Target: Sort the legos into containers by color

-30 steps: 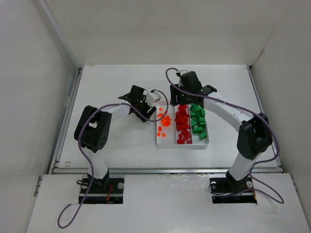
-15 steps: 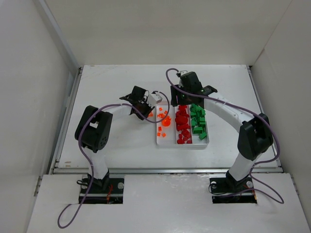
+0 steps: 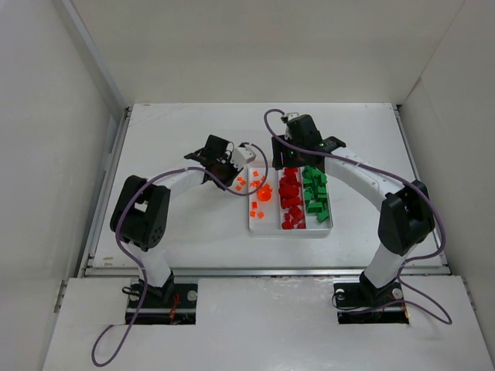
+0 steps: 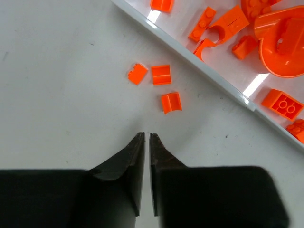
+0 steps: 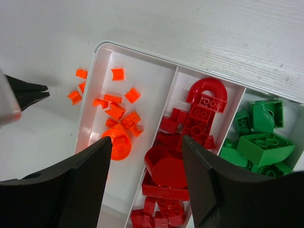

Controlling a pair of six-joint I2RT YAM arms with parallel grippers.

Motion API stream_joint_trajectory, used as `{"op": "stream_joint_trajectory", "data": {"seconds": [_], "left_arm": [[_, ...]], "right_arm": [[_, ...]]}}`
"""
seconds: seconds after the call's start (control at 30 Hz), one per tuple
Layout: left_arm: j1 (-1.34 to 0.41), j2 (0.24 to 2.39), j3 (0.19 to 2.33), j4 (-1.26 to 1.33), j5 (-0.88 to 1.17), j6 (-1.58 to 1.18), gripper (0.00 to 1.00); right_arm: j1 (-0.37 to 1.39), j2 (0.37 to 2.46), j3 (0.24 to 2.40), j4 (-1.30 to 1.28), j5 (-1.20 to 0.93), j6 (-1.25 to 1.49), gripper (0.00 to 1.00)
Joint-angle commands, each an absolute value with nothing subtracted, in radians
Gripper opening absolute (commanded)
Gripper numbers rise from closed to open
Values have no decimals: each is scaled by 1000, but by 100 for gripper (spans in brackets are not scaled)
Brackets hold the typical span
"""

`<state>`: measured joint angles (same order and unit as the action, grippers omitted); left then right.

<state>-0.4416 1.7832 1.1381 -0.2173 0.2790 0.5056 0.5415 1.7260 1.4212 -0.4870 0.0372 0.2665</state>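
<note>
The containers are three compartments of one white tray [image 3: 291,231]. Orange legos [image 5: 118,110] lie in its left one, red legos [image 5: 192,124] in the middle one and green legos [image 5: 262,137] in the right one. Three small orange legos [image 4: 161,75] lie on the table just outside the tray's rim [image 4: 205,72]. My left gripper [image 4: 146,136] is shut with nothing in it, its tips just short of the nearest loose piece [image 4: 171,102]. My right gripper [image 5: 146,145] hangs open above the orange and red compartments, holding nothing.
White walls enclose the white table on the left, back and right. The left gripper [image 5: 29,90] shows at the left edge of the right wrist view, next to the loose orange pieces [image 5: 74,97]. Both arms' purple cables arch over the table.
My left gripper has closed from open to fully shut and drawn back a little leftwards from the tray's corner. The right arm has not moved.
</note>
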Motion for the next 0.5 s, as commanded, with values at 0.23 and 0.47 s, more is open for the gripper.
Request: {"op": "stream_joint_trajectory", "data": {"seconds": [0.23, 0.47], "left_arm": [[-514, 1784, 1135, -245, 272, 541, 50], [-523, 1838, 1146, -198, 249, 477, 49]], "right_arm": [[528, 1683, 1413, -468, 54, 267, 66], [528, 1683, 1413, -468, 54, 267, 66]]}}
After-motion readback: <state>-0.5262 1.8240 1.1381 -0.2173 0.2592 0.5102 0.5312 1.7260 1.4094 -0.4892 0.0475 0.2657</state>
